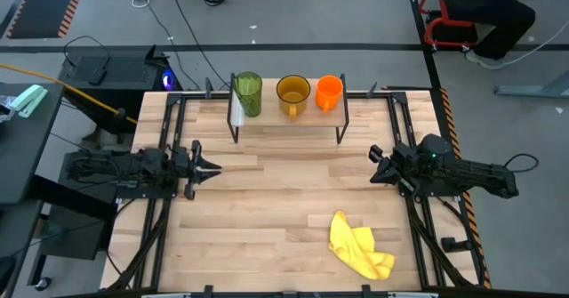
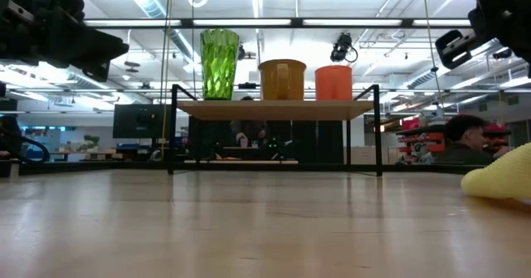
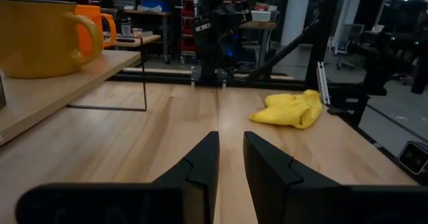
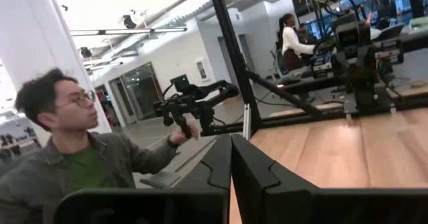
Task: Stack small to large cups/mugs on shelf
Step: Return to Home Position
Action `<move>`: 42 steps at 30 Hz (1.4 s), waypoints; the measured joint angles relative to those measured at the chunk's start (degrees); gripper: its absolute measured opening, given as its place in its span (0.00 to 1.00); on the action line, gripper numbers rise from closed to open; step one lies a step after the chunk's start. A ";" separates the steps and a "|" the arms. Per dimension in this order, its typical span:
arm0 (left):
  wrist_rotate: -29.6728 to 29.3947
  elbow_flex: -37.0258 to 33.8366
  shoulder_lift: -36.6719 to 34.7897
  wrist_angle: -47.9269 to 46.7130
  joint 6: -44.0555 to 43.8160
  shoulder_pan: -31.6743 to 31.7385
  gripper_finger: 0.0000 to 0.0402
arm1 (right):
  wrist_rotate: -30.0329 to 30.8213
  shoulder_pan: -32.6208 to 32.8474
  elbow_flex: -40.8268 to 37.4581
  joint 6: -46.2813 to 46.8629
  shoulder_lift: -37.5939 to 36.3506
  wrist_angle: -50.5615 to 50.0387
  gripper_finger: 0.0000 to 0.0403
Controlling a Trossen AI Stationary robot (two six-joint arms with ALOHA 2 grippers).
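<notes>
Three vessels stand upright in a row on the shelf point(image 1: 284, 122), a low rack with a wooden top and black legs at the table's far edge. From left to right they are the green tumbler point(image 1: 248, 93), the amber mug point(image 1: 292, 94) with its handle toward the near side, and the orange cup point(image 1: 329, 91). They also show in the low view: tumbler point(image 2: 219, 64), mug point(image 2: 282, 80), cup point(image 2: 333, 82). My left gripper point(image 1: 216, 167) hovers at the table's left edge, empty, its fingers nearly together point(image 3: 231, 140). My right gripper point(image 1: 373, 165) hovers at the right edge, shut and empty point(image 4: 231, 142).
A crumpled yellow cloth point(image 1: 360, 249) lies on the table near the front right and also shows in the left wrist view point(image 3: 291, 109). Bare wood lies between the arms and in front of the shelf. A person point(image 4: 67, 157) sits beyond the table's right side.
</notes>
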 joint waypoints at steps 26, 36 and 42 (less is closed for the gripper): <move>-0.20 -0.15 0.02 1.74 0.00 -0.02 0.20 | 0.00 0.00 0.00 3.56 0.00 0.00 0.04; -0.17 -0.15 0.02 1.81 0.02 -0.02 0.19 | -0.02 -0.01 0.02 3.50 0.00 0.02 0.04; -0.17 -0.15 0.02 1.85 0.00 -0.02 0.20 | -0.01 0.00 0.04 3.48 0.00 0.02 0.04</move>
